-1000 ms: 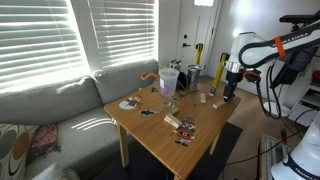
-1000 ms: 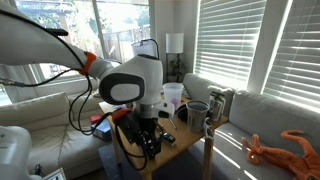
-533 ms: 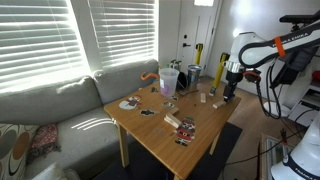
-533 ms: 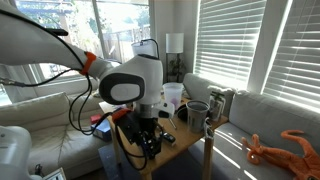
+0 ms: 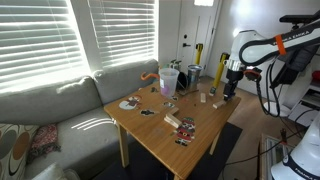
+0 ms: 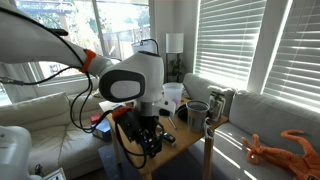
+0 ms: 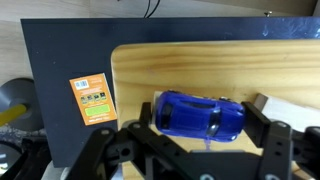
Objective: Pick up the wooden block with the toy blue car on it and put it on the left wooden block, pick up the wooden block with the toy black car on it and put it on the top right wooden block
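Observation:
In the wrist view the toy blue car (image 7: 200,112) lies lengthwise between my gripper's (image 7: 200,120) two black fingers, which touch its two ends. The wooden block under it is almost hidden; only a pale corner (image 7: 275,100) shows by the left finger. In both exterior views the gripper (image 5: 231,95) (image 6: 150,140) is down at the table's end. Small wooden blocks (image 5: 172,122) and other small items lie mid-table. I cannot make out the toy black car.
The light wooden table (image 7: 180,65) stands over a dark mat (image 7: 60,50) with an orange card (image 7: 90,100). Cups (image 5: 170,78) and a dark mug (image 5: 194,72) stand at the table's back. A grey sofa (image 5: 50,105) is beside it.

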You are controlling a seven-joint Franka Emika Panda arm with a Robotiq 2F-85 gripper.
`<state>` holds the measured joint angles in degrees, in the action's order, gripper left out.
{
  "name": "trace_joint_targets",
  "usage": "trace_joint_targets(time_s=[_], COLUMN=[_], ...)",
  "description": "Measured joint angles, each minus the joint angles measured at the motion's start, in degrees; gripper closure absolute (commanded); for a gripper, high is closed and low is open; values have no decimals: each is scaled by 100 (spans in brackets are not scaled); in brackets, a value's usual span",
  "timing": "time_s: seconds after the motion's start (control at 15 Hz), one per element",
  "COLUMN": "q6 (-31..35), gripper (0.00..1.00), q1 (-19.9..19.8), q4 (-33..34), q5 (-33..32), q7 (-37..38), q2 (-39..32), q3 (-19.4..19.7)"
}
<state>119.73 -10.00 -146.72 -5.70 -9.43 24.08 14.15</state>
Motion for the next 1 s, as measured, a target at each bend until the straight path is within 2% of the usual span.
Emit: trace_joint_targets(time_s=[0.53,1.0], q6=[-788,-1081], gripper=[38,38], q1=[-11,54], q4=[308,452], q5=[132,430], q7=[615,1089], q2=[69,55], q3=[-182,-481])
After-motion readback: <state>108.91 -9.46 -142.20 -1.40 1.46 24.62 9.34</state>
